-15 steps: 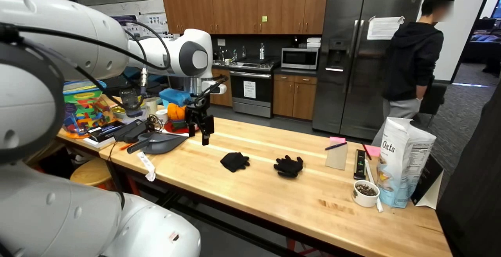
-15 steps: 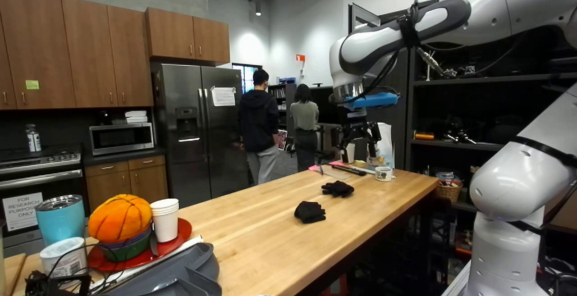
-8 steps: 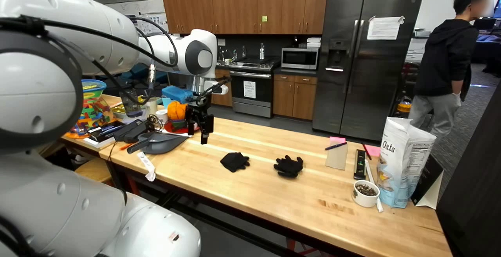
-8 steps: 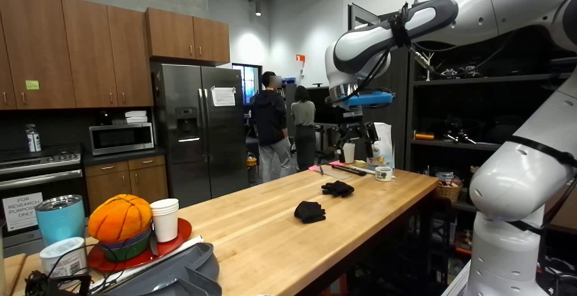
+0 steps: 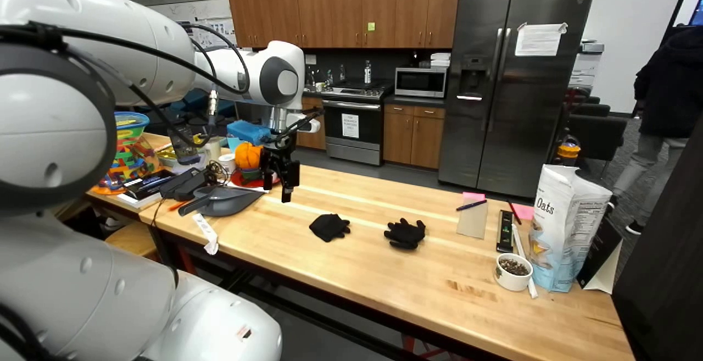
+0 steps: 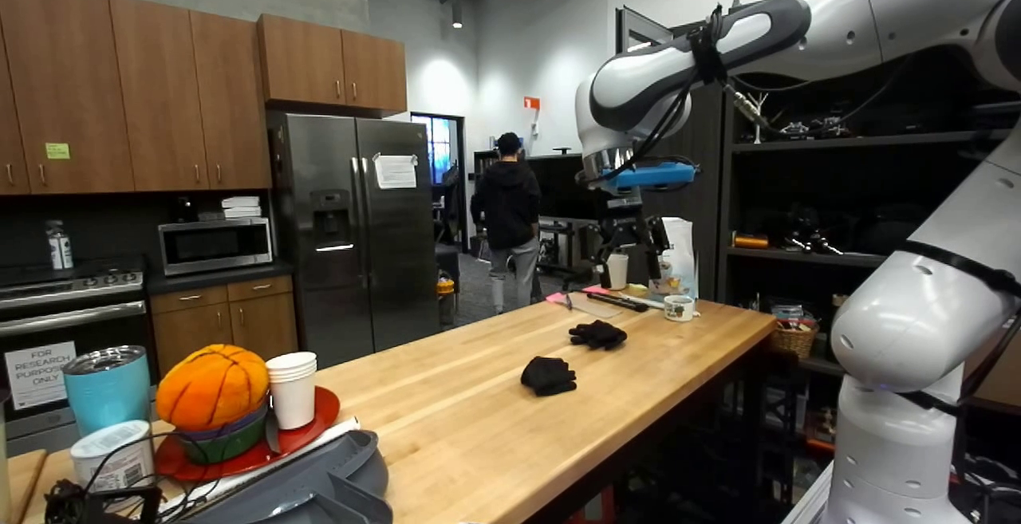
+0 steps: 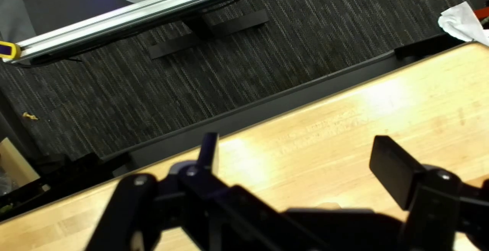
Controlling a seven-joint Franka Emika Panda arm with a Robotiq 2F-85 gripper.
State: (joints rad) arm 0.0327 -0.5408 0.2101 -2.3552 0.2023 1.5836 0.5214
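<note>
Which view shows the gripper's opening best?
Wrist view: the gripper is close up, its fingers standing apart with tabletop visible between them. Both exterior views also show the fingers apart, but much smaller and from the side.

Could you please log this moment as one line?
gripper: open, holding nothing | place: above wooden table | black gloves: two, lying apart, untouched

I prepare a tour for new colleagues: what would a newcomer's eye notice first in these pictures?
Probably the white robot arm, filling the left of an exterior view, its open gripper above the wooden table. Next, two black gloves would stand out, lying apart on that table. At lower left in an exterior view, an orange plush ball sits over a red plate.
</note>
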